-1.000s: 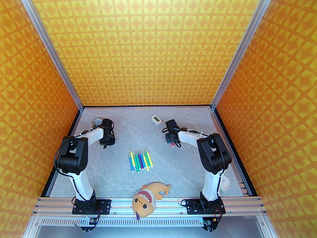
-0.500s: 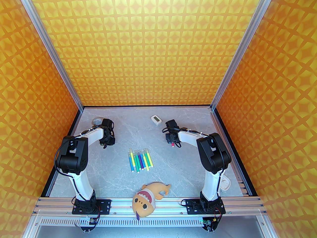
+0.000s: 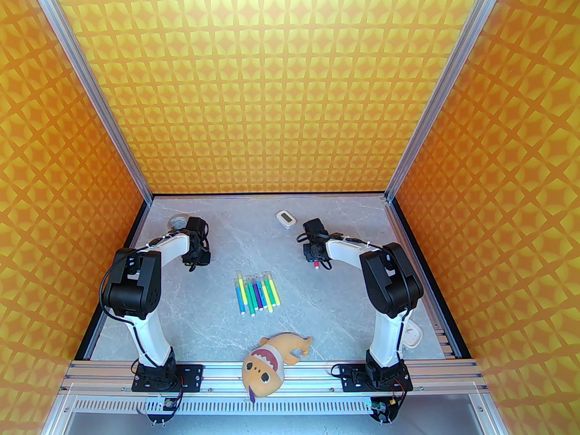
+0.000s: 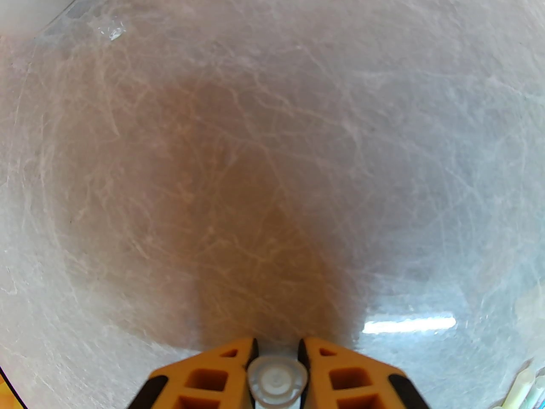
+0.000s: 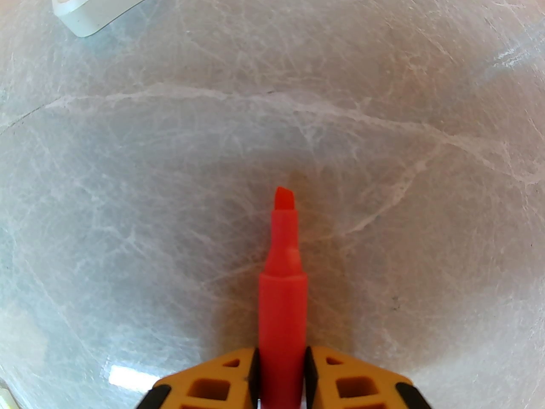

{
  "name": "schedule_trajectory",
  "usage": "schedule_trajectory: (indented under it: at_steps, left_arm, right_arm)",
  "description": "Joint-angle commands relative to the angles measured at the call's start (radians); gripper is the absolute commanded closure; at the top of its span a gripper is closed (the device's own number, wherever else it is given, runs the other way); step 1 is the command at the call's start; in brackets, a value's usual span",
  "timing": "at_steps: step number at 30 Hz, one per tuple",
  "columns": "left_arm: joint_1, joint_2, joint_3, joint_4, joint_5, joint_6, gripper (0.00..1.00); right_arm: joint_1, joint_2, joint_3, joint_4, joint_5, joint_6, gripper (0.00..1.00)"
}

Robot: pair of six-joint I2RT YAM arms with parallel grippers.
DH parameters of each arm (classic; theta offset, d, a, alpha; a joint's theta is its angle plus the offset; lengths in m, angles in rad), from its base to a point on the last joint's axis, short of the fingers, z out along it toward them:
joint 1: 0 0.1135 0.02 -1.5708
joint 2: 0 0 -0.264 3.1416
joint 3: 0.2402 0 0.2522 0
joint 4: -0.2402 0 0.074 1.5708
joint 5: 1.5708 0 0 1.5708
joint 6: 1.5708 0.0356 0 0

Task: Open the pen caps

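The left end effector (image 4: pixel 277 344) pinches a pale pen cap (image 4: pixel 276 377) over the bare tabletop (image 4: pixel 272 143), far left. The right end effector (image 5: pixel 281 352) clamps an uncapped red pen (image 5: pixel 283 288), tip pointing forward, far right. A row of capped pens (image 3: pixel 256 292) lies between them, mid-tabletop.

Red pen (image 5: pixel 283 296) — whitish cap (image 4: pixel 276 379)

Left tool (image 4: pixel 276 349) clamped, right tool (image 5: pixel 282 356) clamped
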Motion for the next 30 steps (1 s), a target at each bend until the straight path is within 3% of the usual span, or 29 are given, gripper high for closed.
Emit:
schedule_trajectory:
  at_steps: [1,14,23,30]
  left_arm:
    - [0.009,0.033,-0.004,-0.026,-0.010,-0.006,0.75]
    - [0.008,-0.004,-0.016,-0.010,-0.002,-0.015,0.67]
    - [0.004,-0.162,-0.042,0.048,0.152,-0.023,0.50]
    - [0.000,-0.329,-0.140,0.170,0.242,-0.025,0.42]
  right_arm:
    - [-0.005,0.006,-0.007,0.016,0.006,0.006,0.72]
    - [-0.005,-0.085,-0.022,0.013,-0.051,-0.033,0.67]
    - [0.004,-0.200,-0.026,-0.018,-0.142,-0.049,0.56]
    - [0.082,-0.251,-0.002,-0.105,-0.165,-0.104,0.49]
